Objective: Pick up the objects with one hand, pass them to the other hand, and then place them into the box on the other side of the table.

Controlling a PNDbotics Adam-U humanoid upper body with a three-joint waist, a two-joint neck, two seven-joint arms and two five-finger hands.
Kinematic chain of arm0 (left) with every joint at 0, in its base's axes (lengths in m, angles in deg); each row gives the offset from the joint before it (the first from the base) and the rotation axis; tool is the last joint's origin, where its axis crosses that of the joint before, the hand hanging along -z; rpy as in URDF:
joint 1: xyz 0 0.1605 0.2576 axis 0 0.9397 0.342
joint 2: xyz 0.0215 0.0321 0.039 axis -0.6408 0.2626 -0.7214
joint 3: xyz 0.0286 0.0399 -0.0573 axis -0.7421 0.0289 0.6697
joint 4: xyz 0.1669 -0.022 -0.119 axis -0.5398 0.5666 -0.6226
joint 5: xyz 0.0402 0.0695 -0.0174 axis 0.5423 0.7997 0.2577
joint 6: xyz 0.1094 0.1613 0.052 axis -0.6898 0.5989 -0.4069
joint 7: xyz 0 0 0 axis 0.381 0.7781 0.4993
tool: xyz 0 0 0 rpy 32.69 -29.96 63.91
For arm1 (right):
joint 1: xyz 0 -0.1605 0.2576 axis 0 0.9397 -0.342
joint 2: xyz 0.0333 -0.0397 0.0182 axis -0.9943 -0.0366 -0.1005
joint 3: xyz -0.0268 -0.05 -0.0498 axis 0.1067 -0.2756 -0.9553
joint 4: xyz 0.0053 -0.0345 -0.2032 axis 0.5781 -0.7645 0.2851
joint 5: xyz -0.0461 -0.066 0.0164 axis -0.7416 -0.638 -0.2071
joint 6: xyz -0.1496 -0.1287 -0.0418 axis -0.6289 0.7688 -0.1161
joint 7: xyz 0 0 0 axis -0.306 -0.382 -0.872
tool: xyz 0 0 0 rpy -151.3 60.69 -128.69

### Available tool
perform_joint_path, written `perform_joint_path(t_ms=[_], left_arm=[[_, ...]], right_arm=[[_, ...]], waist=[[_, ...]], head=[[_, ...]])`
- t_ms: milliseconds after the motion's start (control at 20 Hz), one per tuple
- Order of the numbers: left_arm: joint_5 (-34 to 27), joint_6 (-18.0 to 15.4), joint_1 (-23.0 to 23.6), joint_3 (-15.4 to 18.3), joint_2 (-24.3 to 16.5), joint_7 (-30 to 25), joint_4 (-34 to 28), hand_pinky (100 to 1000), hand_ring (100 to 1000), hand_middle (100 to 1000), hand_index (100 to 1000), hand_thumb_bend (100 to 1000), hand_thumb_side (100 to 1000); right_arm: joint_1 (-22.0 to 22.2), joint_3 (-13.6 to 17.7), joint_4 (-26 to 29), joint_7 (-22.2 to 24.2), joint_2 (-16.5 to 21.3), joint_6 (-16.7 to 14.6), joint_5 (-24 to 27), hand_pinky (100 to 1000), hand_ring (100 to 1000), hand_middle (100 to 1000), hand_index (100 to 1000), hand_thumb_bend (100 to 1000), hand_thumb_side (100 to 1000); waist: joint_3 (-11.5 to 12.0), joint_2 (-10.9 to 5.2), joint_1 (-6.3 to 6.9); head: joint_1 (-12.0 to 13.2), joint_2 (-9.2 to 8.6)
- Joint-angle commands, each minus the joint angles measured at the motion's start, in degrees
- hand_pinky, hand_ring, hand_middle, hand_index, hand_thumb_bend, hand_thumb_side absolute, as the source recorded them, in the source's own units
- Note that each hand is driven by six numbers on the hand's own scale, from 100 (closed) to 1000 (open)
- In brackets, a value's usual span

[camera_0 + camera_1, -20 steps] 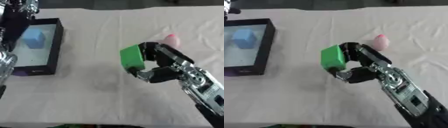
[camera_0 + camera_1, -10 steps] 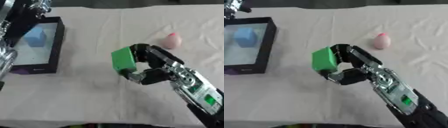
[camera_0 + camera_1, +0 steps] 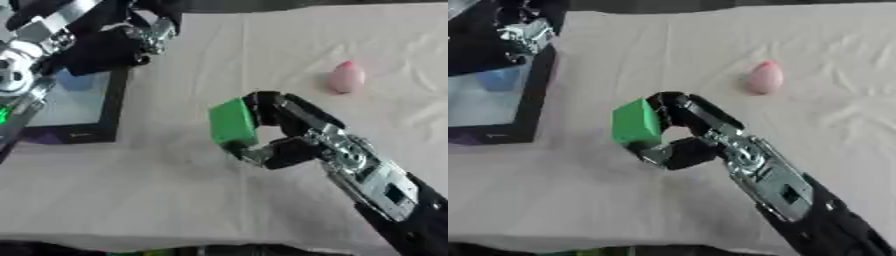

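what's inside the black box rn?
A blue block shows inside the black box. The left hand hangs over the box's far end and covers that part.

A table [image 3: 175,200] draped in a pale, creased cream cloth [image 3: 833,115] fills nearly the whole scene under soft even light, with only a dark strip of room beyond its far edge and dark shadow below its near edge.

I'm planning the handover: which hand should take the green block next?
The left hand, I think. The right hand grips the green block at mid-table, while the left hangs over the box on the left side, nearest the drop-off.
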Motion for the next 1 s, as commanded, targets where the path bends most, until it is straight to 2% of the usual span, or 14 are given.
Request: perform_joint_path(t_ms=[50,300,1000], left_arm=[[1.74,1.20,-2.25,-1.40,-0.97,-3.24,-0.84,759,811,747,789,111,581],[3.97,3.33,-5.35,-3.57,0.12,-7.42,-0.84,765,812,750,794,131,591],[11.30,12.97,-12.53,-9.53,2.64,-20.60,-0.84,799,826,772,814,209,632]], right_arm=[[-1.05,-0.03,-0.25,-0.42,-0.45,-0.86,-0.45,615,598,555,599,100,100],[-1.71,-0.51,-0.97,-1.45,-1.28,-1.91,-0.48,614,597,554,598,100,100],[-2.29,-1.48,-1.89,-1.82,-2.22,-2.56,-0.85,615,597,554,597,100,100]], waist=[[0.13,-1.56,0.11],[0.50,-1.87,0.29],[1.01,-2.66,0.31]], head=[[-0.02,0.61],[-0.26,1.15],[-1.20,1.64]])
